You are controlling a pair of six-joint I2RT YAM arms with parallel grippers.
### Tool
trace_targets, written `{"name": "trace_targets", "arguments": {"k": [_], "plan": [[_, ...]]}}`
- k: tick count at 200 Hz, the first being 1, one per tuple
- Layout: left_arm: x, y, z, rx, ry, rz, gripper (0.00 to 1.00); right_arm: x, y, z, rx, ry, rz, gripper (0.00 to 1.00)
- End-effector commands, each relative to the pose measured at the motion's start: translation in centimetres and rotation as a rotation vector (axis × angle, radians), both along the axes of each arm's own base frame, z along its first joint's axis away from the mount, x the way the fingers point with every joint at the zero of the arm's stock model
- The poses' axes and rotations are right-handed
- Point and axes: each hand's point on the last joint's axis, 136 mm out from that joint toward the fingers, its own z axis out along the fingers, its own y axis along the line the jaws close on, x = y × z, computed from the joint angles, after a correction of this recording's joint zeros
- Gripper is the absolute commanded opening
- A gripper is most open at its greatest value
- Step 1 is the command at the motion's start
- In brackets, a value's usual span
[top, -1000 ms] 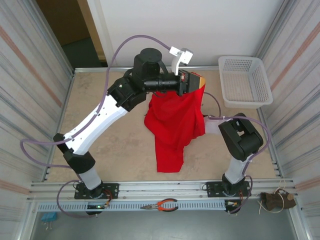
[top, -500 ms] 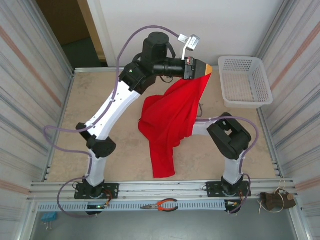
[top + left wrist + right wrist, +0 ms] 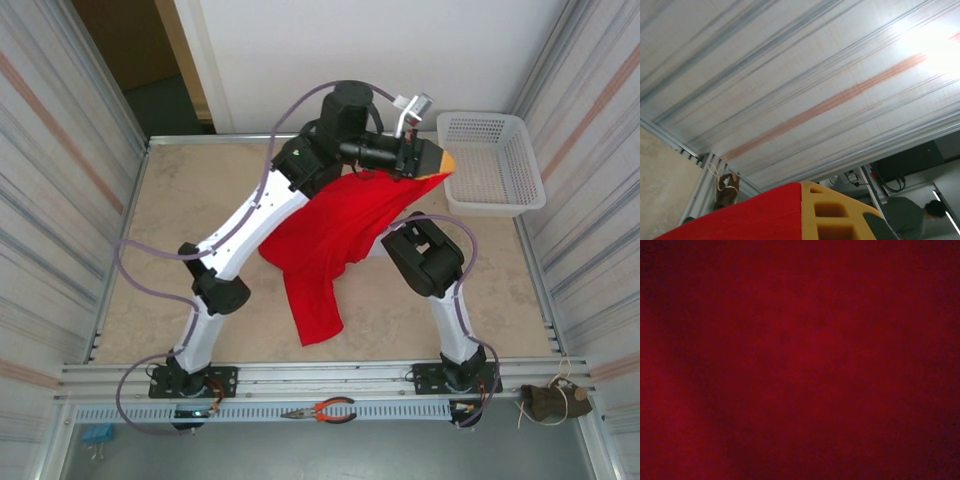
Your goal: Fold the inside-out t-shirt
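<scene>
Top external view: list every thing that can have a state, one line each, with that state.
t-shirt, raised, unfolded, hanging from the left gripper, draped over the right arm.
left gripper, shut on the t-shirt.
basket, upright, empty.
pliers, lying on the front rail.

We see a white mesh basket at the table's far right corner, red-handled pliers on the near rail, and a brown bundle beyond the near right corner.

We see the t-shirt trailing left from the left jaws and the basket just right, on the table.
</scene>
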Motion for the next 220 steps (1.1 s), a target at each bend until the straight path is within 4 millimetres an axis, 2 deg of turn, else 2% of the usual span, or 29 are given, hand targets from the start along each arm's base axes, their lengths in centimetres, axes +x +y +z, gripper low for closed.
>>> {"name": "trace_targets", "arguments": {"k": [1,30,68,91,121,153,188,204,220], "plan": [[-4.9,-0.7,5.7,-0.203,-0.098,-0.124,0.00,2.0,-1.0,-2.8,0.042,0.058,-0.097,0.55],[-7.5,-1.3,7.0,-0.251,-0.107,-0.156,0.00,4.2,-2.4,-4.0,0.081,0.089,-0.177,0.63],[-9.1,-1.9,7.4,-0.274,-0.100,-0.181,0.00,5.0,-1.2,-4.9,0.101,0.102,-0.182,0.66],[-10.1,-2.7,7.0,-0.272,-0.082,-0.206,0.00,5.3,-0.6,-5.8,0.090,0.118,-0.192,0.72],[-11.7,-4.0,5.7,-0.248,-0.060,-0.249,0.00,6.1,0.0,-6.2,0.084,0.130,-0.201,0.75],[-12.2,-4.4,4.8,-0.224,-0.063,-0.253,0.00,6.9,-1.4,-7.0,0.090,0.169,-0.257,0.75],[-13.1,-3.8,5.8,-0.261,-0.096,-0.269,0.00,7.5,-2.4,-7.7,0.116,0.203,-0.286,0.75],[-14.0,-3.3,6.5,-0.278,-0.114,-0.291,0.00,7.8,-4.1,-8.0,0.140,0.209,-0.316,0.75],[-15.0,-2.4,7.3,-0.283,-0.158,-0.291,0.00,7.9,-7.2,-8.4,0.180,0.214,-0.353,0.75]]}}
